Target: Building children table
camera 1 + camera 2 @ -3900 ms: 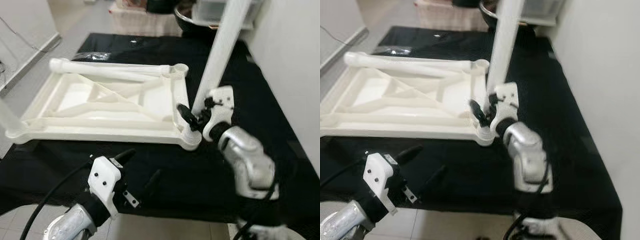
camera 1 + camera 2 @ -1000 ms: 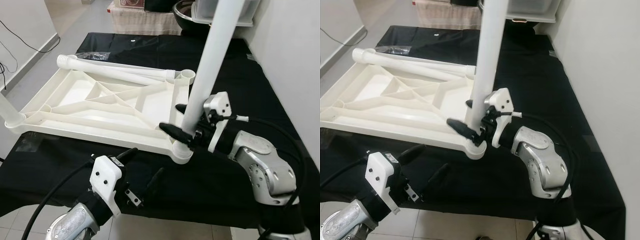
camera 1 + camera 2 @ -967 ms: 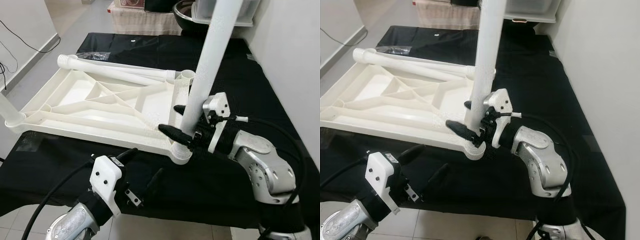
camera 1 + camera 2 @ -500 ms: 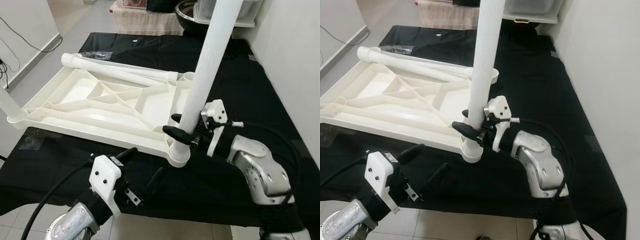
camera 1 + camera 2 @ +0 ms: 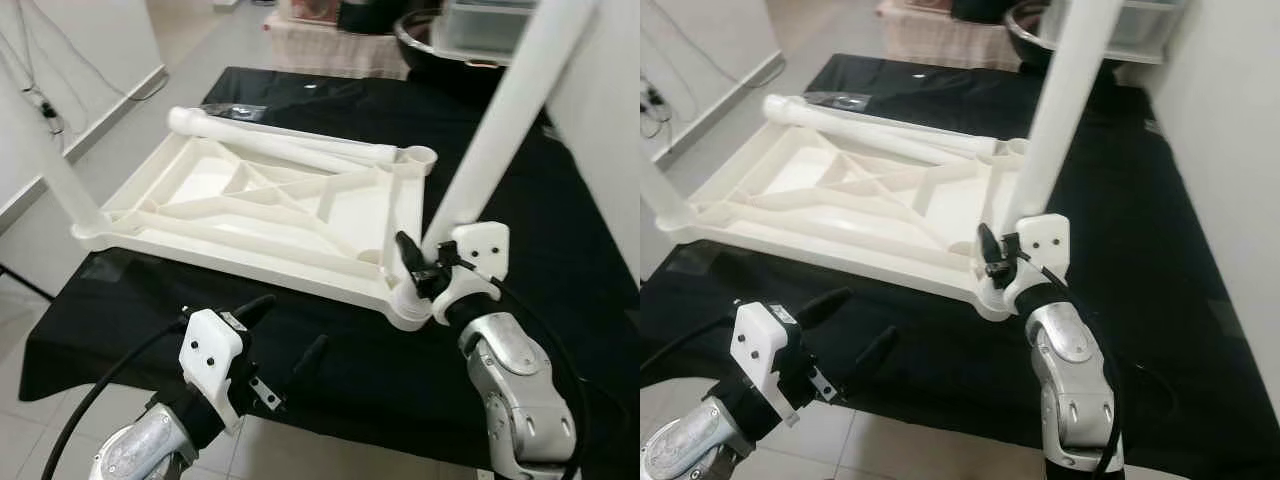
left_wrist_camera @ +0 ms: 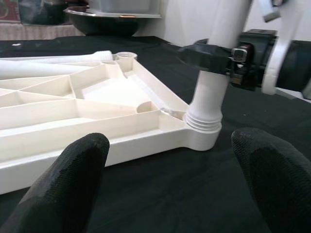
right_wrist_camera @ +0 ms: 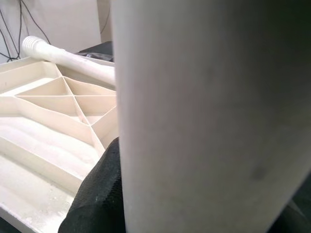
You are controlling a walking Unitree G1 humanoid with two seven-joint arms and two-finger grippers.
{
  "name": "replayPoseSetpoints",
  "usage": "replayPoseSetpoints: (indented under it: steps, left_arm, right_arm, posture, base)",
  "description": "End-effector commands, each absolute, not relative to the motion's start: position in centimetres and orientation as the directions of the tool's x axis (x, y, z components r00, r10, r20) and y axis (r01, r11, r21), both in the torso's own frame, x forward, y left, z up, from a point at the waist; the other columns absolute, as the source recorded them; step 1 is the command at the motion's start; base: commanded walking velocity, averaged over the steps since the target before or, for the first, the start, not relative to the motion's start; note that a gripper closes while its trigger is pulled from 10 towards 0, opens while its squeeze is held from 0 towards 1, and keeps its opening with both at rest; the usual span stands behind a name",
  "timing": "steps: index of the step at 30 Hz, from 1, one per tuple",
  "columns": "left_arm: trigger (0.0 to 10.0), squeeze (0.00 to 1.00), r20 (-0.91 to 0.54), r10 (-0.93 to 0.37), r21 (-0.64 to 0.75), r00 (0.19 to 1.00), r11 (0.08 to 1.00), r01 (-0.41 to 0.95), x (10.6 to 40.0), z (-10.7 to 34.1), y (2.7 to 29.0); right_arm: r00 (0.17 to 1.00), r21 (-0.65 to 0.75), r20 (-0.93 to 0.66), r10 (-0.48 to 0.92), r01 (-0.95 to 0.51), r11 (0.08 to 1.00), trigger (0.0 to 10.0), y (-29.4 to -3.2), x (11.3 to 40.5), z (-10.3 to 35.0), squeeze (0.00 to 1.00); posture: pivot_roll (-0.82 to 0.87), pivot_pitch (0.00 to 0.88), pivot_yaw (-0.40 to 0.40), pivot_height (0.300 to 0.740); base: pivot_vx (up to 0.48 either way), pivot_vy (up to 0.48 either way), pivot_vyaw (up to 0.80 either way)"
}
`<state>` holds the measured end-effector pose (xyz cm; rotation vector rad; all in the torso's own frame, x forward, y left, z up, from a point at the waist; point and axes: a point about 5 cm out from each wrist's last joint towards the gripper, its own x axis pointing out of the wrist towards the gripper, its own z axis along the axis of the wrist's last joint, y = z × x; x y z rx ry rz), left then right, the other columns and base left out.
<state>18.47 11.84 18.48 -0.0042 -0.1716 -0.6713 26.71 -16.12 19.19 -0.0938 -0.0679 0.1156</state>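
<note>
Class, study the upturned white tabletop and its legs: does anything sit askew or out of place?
Yes. The leg held by the right end effector leans away from the tabletop rather than standing square in its corner socket. Another leg lies loose across the far edge, not yet fitted.

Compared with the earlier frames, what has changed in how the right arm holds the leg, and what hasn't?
The right tool stays clamped low on the leg, which stands in the tabletop's near corner socket. The forearm has swung from the side to below the grip, and the leg leans more to the right. The camera also shifted. The left tool stays open and idle, and the loose leg still lies on the tabletop.
</note>
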Motion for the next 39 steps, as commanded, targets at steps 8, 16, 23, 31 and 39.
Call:
replayPoseSetpoints:
  steps: [8, 16, 23, 31, 39]
  left_arm:
    - [10.0, 0.0, 0.142, -0.624, 0.039, 0.769, 0.78, 0.625, 18.4, 18.1, 11.9]
    - [10.0, 0.0, 0.139, -0.631, 0.031, 0.763, 0.773, 0.634, 18.3, 17.9, 11.6]
    - [10.0, 0.0, 0.136, -0.637, 0.027, 0.758, 0.768, 0.64, 18.3, 17.9, 11.4]
    - [10.0, 0.0, 0.131, -0.642, 0.032, 0.756, 0.765, 0.644, 18.2, 17.9, 11.4]
    - [10.0, 0.0, 0.13, -0.634, 0.042, 0.762, 0.772, 0.634, 18.3, 18.1, 11.8]
  right_arm:
    - [0.999, -0.186, -0.046, 0.011, -0.02, 0.982, 0.0, -16.7, 26.6, 17.5, 0.0]
    - [0.949, -0.023, 0.064, 0.309, -0.308, 0.951, 10.0, -14.3, 28.5, 19.4, 1.0]
    - [0.715, -0.058, 0.074, 0.695, -0.692, 0.719, 10.0, -12.6, 28.5, 20.5, 1.0]
    - [0.488, -0.182, -0.041, 0.872, -0.862, 0.474, 10.0, -13.2, 29.6, 20.4, 0.0]
    - [0.394, -0.139, -0.054, 0.918, -0.913, 0.384, 0.0, -14.0, 30.8, 21.0, 0.0]
  posture:
    - [0.09, 0.171, -0.053, 0.74]
    - [0.09, 0.163, -0.054, 0.74]
    - [0.09, 0.166, -0.057, 0.74]
    - [0.11, 0.174, -0.058, 0.74]
    - [0.12, 0.179, -0.064, 0.74]
  base:
    - [0.0, 0.0, 0.0]
    - [0.0, 0.0, 0.0]
    - [0.0, 0.0, 0.0]
    - [0.0, 0.0, 0.0]
    - [0.0, 0.0, 0.0]
